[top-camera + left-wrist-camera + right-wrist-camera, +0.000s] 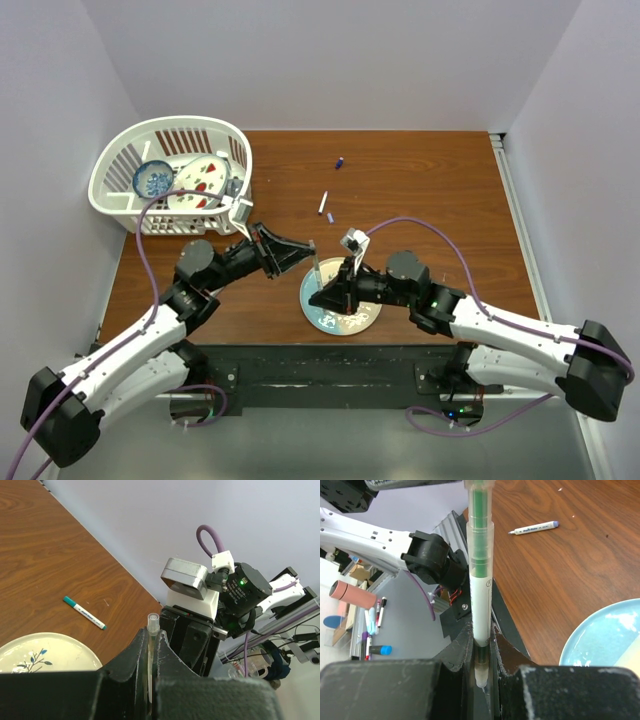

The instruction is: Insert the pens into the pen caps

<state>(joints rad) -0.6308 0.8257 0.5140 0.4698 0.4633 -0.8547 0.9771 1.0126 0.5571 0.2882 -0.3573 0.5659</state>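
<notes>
Up close, the right tool (481, 647) has its two black fingers pinched tight on a slim white plastic pen (481, 595). A green core shows through the pen's clear upper section. The pen stands straight up out of the grip and runs off the top of the right wrist view.

The left tool (152, 647) is likewise closed, squeezing a thin translucent whitish tube (152, 627) whose open, rimmed end pokes out just past the fingertips. From above, the two tools face each other nose to nose with the pen bridging them. Whether tube and pen are one piece or two joined parts cannot be told.

Directly below the right tool lies a round pale plate with a blue floral pattern (345, 322), near the front edge of the brown wooden table (440, 200).

Farther out, toward the middle of the table, a loose white stick pen (323, 203) lies flat. A different pen with a teal end shows in the left wrist view, and another with a bluish end in the right wrist view. Just beside the mid-table pen sits a tiny purple cap (330, 217), and a tiny blue cap (339, 162) rests well beyond, nearer the far edge.

At the far left corner stands a white slatted plastic basket (170, 124) holding a small blue patterned bowl (153, 180) and a white dish with red and green marks (205, 175).
</notes>
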